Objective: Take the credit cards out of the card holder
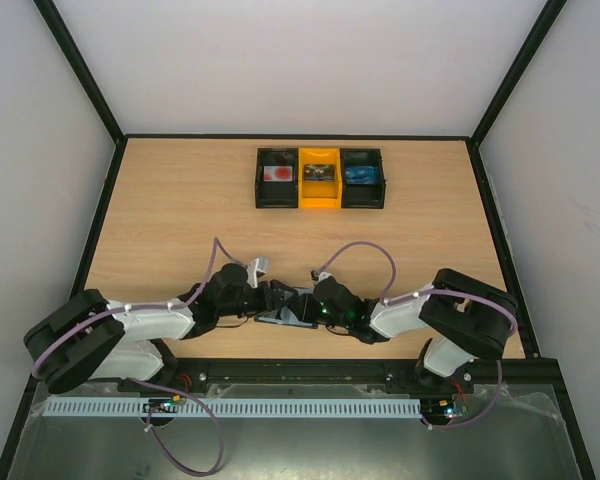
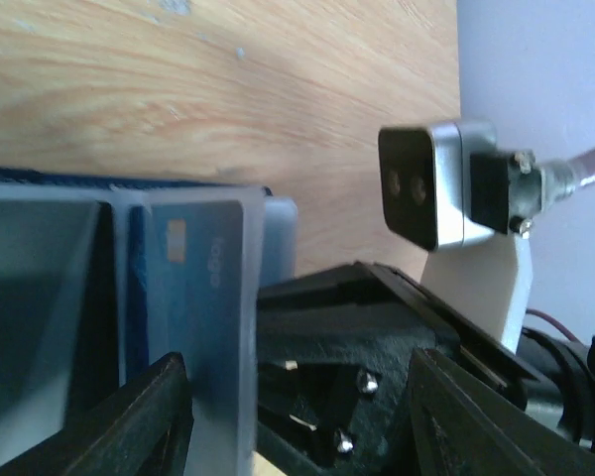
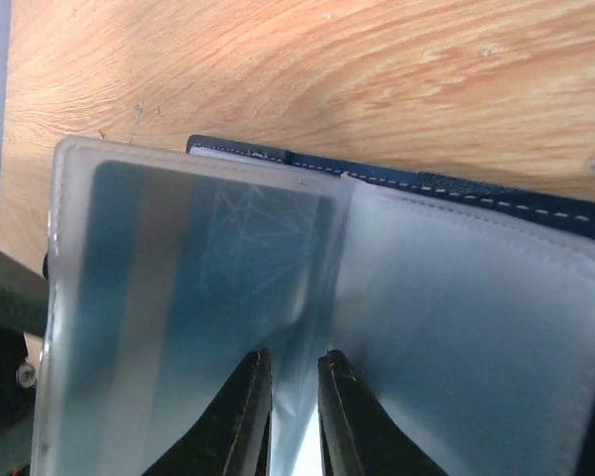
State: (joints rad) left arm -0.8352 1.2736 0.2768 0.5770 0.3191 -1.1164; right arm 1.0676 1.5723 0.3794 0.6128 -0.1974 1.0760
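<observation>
The card holder [image 1: 280, 316] lies open on the table between my two grippers, near the front edge. In the right wrist view its navy cover [image 3: 496, 194] edges pale clear pockets, and a blue credit card [image 3: 178, 288] sits inside the left pocket. My right gripper [image 3: 294, 397] is nearly closed at the fold. In the left wrist view a blue card [image 2: 203, 288] stands in its pocket beside the left finger [image 2: 149, 416]. My left gripper [image 2: 297, 397] is wide open around it, touching nothing I can see. Both grippers [image 1: 265, 298] [image 1: 308, 304] meet over the holder.
At the back of the table stand three small boxes in a row: a black one [image 1: 277, 178] with a red item, a yellow one [image 1: 319, 178], and a black one [image 1: 363, 178] with a blue item. The right wrist camera [image 2: 426, 183] is close to my left gripper.
</observation>
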